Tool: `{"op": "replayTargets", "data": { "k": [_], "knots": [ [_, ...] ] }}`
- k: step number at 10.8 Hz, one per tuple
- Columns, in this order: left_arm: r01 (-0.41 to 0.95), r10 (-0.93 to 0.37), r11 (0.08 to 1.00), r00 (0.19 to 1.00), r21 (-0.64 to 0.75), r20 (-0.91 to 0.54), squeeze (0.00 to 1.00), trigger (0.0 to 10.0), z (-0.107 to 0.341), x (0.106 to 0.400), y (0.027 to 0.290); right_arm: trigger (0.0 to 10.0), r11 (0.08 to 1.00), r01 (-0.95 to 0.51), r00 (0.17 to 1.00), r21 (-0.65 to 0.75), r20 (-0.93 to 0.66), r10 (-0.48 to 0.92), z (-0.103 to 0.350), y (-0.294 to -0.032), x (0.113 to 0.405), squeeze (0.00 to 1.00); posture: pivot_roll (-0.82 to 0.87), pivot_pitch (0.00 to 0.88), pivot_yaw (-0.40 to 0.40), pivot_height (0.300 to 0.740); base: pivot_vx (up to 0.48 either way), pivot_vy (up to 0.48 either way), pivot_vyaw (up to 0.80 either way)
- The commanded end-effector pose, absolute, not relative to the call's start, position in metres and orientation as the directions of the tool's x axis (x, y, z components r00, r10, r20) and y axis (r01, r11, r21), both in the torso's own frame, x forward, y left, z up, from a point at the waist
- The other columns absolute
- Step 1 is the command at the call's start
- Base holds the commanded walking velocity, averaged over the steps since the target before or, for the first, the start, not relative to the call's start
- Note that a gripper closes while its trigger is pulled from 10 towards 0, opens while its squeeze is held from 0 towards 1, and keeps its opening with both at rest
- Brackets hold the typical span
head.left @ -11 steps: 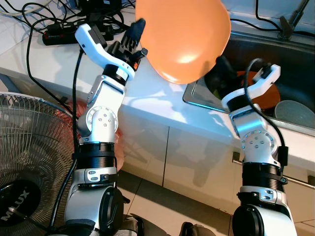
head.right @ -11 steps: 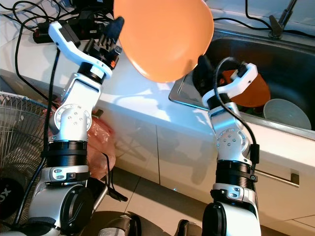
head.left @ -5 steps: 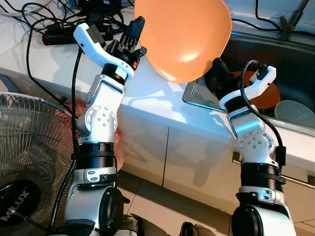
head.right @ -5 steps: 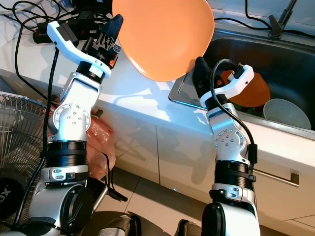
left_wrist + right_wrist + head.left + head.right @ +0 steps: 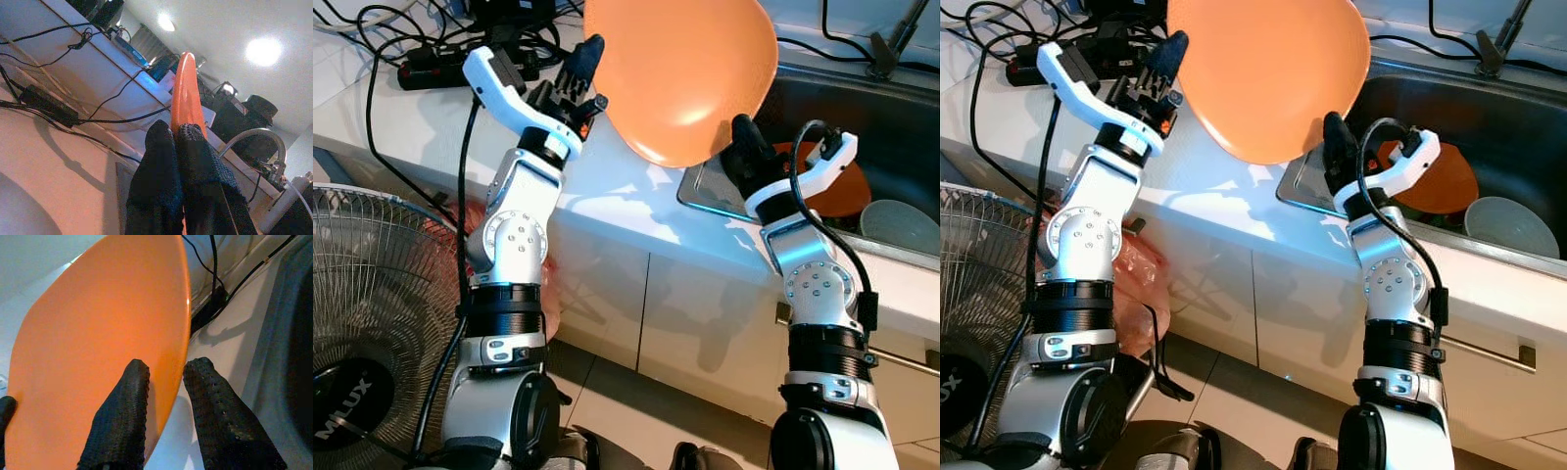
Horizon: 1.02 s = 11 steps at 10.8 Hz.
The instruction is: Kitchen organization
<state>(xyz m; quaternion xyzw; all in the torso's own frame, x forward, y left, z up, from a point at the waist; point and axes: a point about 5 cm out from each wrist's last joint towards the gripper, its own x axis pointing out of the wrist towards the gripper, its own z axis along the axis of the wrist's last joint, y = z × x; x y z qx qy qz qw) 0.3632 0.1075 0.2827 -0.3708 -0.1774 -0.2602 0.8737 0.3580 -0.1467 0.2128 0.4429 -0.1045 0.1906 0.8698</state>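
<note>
**Orange plate held up between two grippers above the counter**

While the left gripper (image 5: 177, 134) pinches the rim of the orange plate (image 5: 680, 73) with its two black fingers pressed together on the edge, the right gripper (image 5: 164, 382) has its fingers parted astride the opposite rim, one finger lying against the plate's face and the other off the edge; whether it actually presses the plate cannot be told. The plate stands tilted on edge, raised over the white counter (image 5: 431, 127) just beside the sink (image 5: 1518, 127), and its top is cut off by the frame.

Inside the sink sit an orange dish (image 5: 1445, 181) and, beside it, a pale bowl (image 5: 1508, 225); the right arm hides part of the dish. At the back of the counter lie black cables and a power strip (image 5: 431, 70). A standing fan (image 5: 372, 323) is on the floor to the robot's left, partly out of frame.
</note>
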Motion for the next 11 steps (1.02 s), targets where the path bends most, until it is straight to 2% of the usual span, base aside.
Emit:
{"op": "replayTargets", "data": {
  "k": [1,3,4,11],
  "knots": [
    [0.627,-0.329,0.570,0.766,-0.530,0.553,0.00,10.0,0.2932,0.3577,0.1074,10.0,0.522,-0.446,0.895,0.727,0.367,0.253,0.2152,-0.1445,0.3565,0.00,0.00,0.130,0.041,0.740,0.000,0.000,0.00],
    [0.631,-0.333,0.566,0.763,-0.530,0.554,0.00,10.0,0.2938,0.3575,0.1073,10.0,0.518,-0.444,0.896,0.731,0.365,0.253,0.2141,-0.1431,0.3569,0.00,0.01,0.126,0.041,0.740,0.000,0.000,0.00],
    [0.632,-0.336,0.564,0.763,-0.531,0.552,0.00,10.0,0.2929,0.3577,0.1066,0.0,0.509,-0.453,0.892,0.732,0.379,0.248,0.2155,-0.1431,0.3564,0.00,0.01,0.126,0.041,0.740,0.000,0.000,0.00],
    [0.627,-0.356,0.563,0.772,-0.538,0.527,0.00,10.0,0.2882,0.3579,0.1033,0.0,0.470,-0.486,0.874,0.737,0.414,0.254,0.2201,-0.1420,0.3547,0.00,0.01,0.141,0.038,0.740,0.000,0.000,0.00]
  ]
}}
